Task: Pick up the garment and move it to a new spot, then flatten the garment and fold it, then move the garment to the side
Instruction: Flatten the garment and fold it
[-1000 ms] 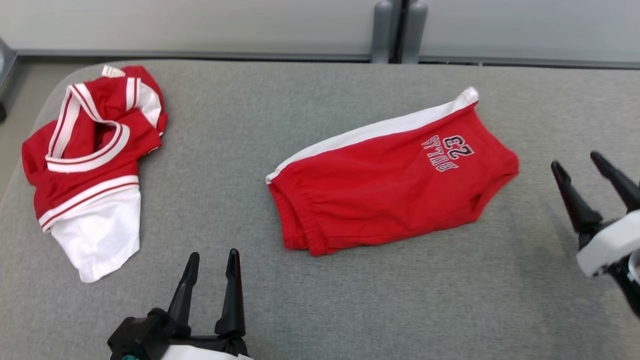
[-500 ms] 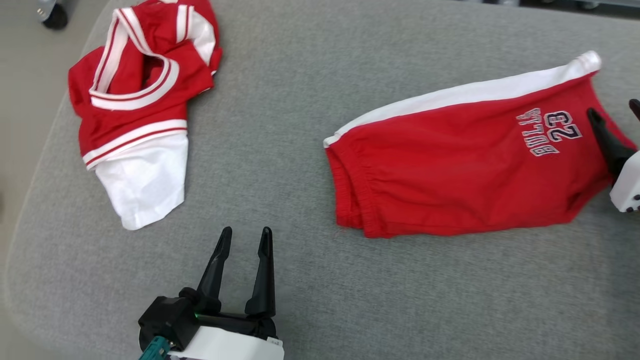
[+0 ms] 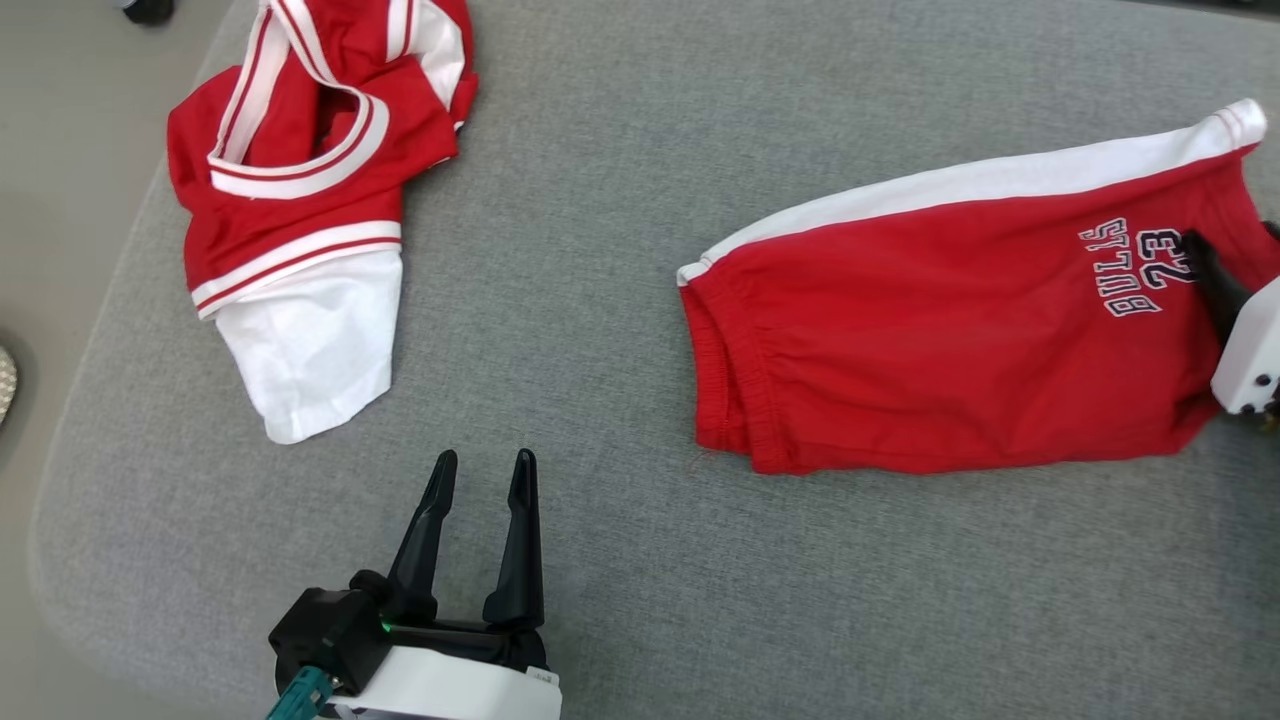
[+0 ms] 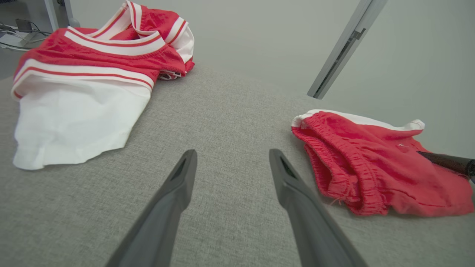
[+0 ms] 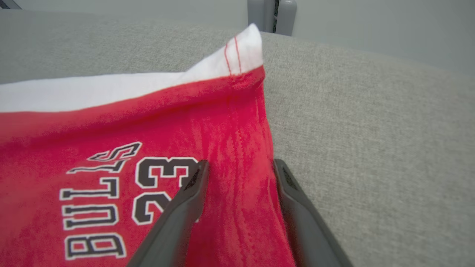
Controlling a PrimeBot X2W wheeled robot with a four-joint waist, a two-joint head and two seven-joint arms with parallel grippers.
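Observation:
The garment is a pair of red shorts [image 3: 950, 330] with a white side stripe and "BULLS 23" print, lying flat on the grey padded table [image 3: 600, 560]. My right gripper [image 3: 1235, 245] is at the shorts' right hem. In the right wrist view its open fingers straddle that hem edge of the shorts [image 5: 111, 129], with the right gripper [image 5: 240, 165] low over the cloth beside the "23". My left gripper [image 3: 480, 465] stands open and empty near the front edge, left of the shorts' elastic waistband [image 4: 334, 155]. The left gripper [image 4: 232, 157] points between the two garments.
A crumpled red and white jersey [image 3: 300, 200] lies at the table's far left corner, also the jersey [image 4: 85, 74] ahead-left of my left fingers. The table's rounded left edge drops to the floor [image 3: 60, 250]. A grey post [image 5: 272, 15] stands behind the table.
The head camera has tilted down and closer. My right gripper has come in from the right onto the shorts' right hem. The left gripper has come down a little; both garments stay put.

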